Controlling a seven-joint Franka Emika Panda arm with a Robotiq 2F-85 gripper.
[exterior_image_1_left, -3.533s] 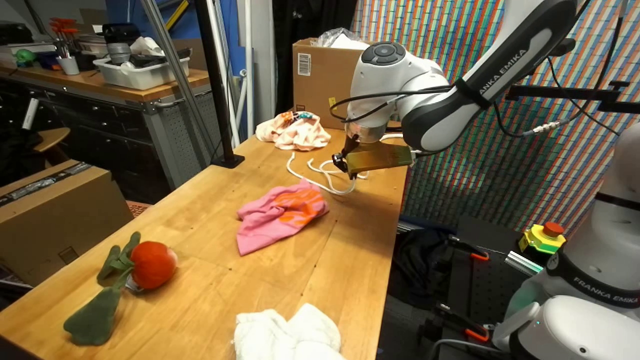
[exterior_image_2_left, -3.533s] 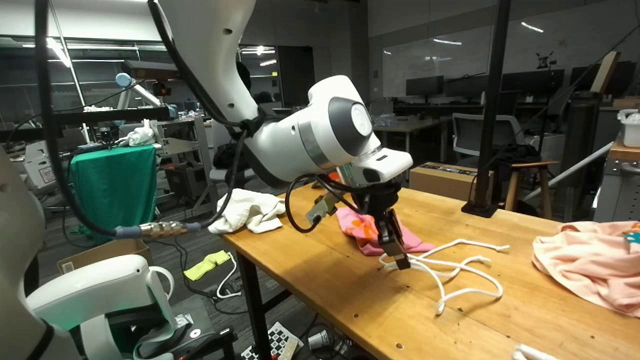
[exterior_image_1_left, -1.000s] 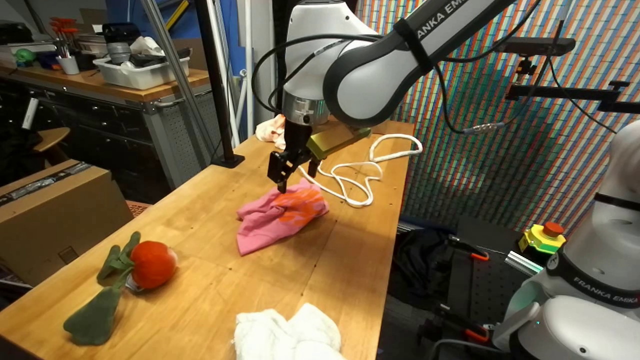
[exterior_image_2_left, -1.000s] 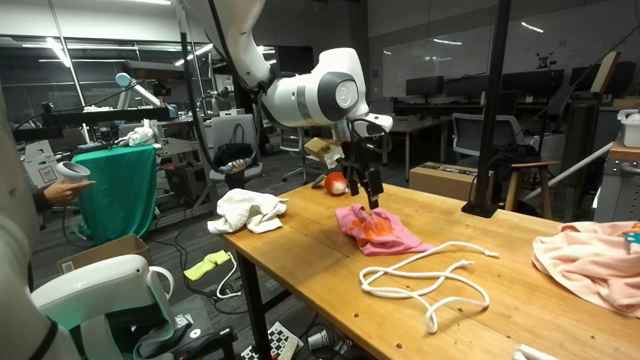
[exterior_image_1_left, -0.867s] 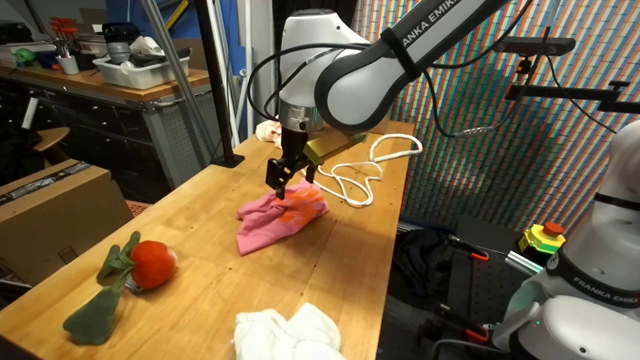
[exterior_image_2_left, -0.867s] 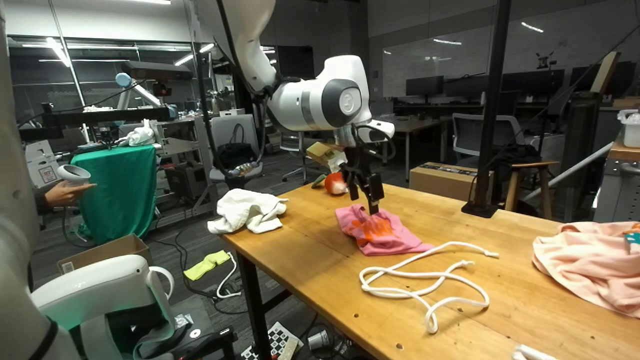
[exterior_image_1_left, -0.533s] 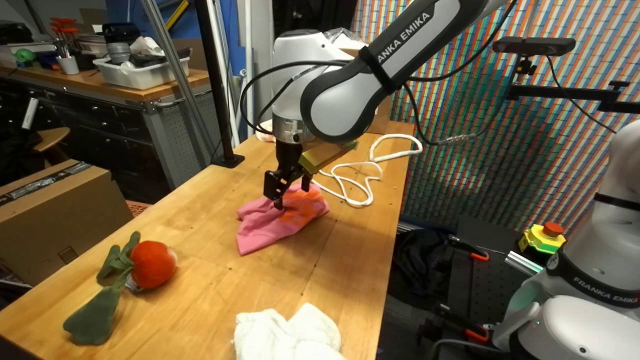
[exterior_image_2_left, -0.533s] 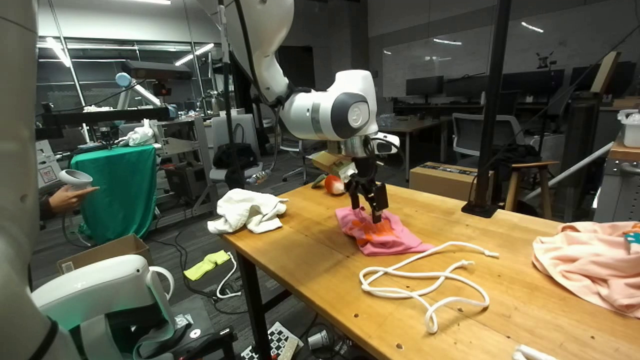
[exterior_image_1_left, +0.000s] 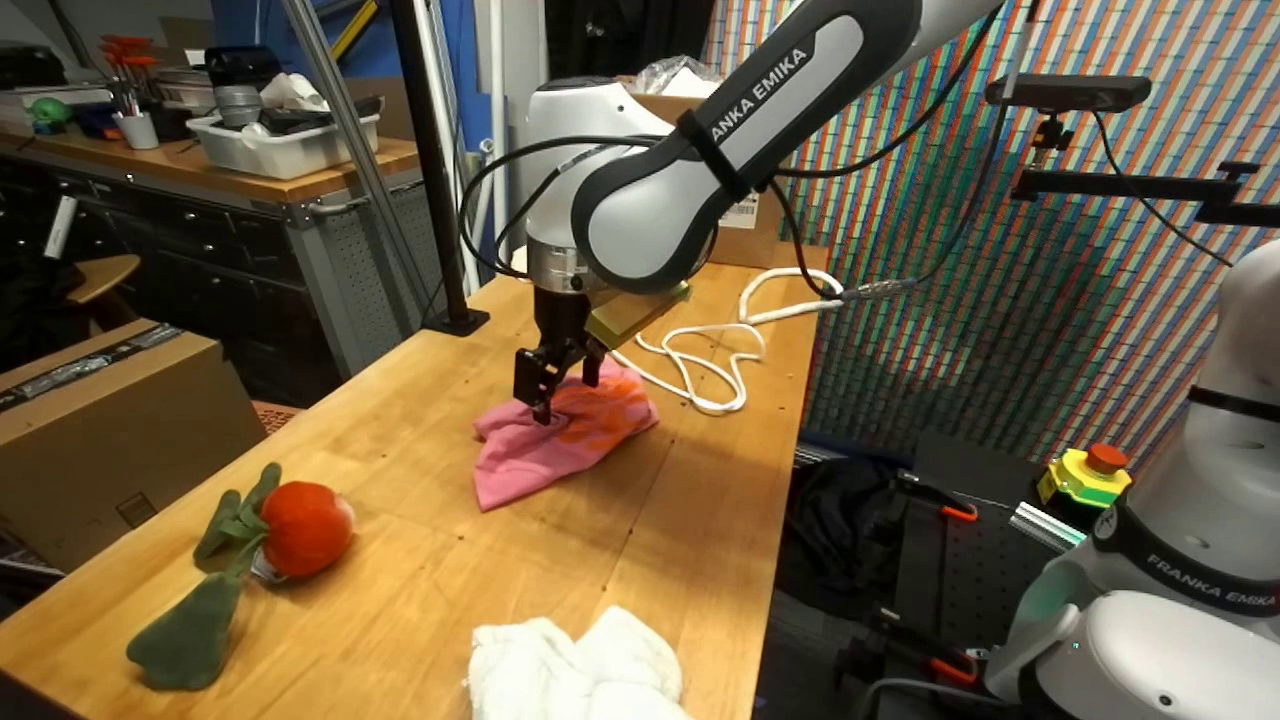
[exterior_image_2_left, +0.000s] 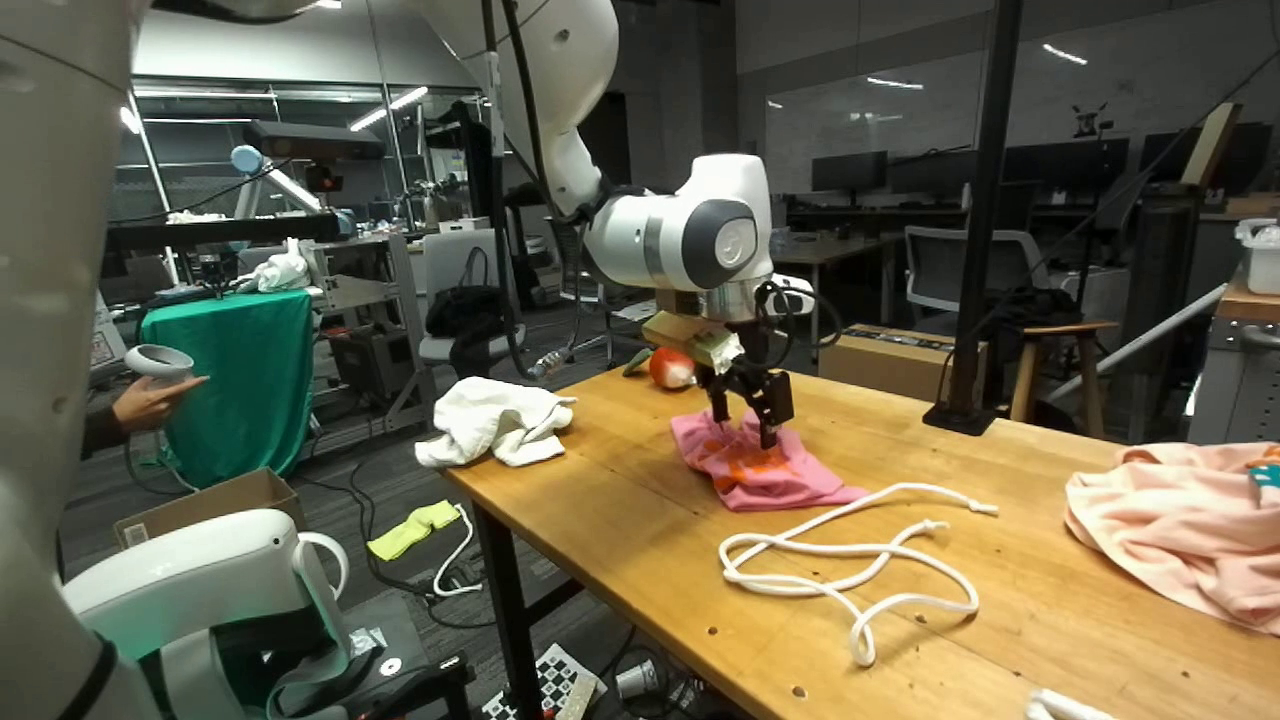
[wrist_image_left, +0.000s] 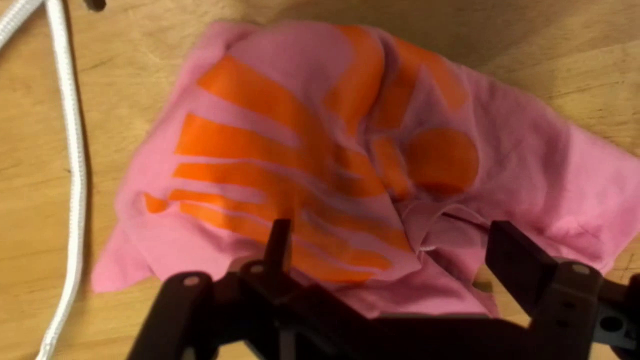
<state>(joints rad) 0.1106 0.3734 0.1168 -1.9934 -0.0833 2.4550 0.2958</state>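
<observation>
A crumpled pink cloth (wrist_image_left: 525, 150) with an orange print lies under my gripper (wrist_image_left: 390, 224). The dark fingers (wrist_image_left: 280, 245) stand wide apart in the wrist view, with pink fabric showing below and between them. In both exterior views the gripper (exterior_image_1_left: 567, 401) (exterior_image_2_left: 745, 432) points down, its tips just above or at the pink cloth (exterior_image_1_left: 530, 460) (exterior_image_2_left: 775, 487). Whether the tips touch the fabric I cannot tell. Nothing is pinched between them. A white rope (exterior_image_1_left: 738, 385) (exterior_image_2_left: 890, 548) (wrist_image_left: 76, 165) lies loosely curled beside the cloth.
On the wooden table (exterior_image_1_left: 700, 520) a white cloth (exterior_image_1_left: 575, 665) (exterior_image_2_left: 500, 420) lies at one end. A red plush (exterior_image_1_left: 305, 530) with green leaves lies near it. A peach cloth (exterior_image_2_left: 1170, 525) sits at the far end. A black pole (exterior_image_2_left: 980, 220) rises at the table edge.
My gripper has gone from over the rope to the pink cloth. The rope lies in a different shape. A hand with a white controller has come into view.
</observation>
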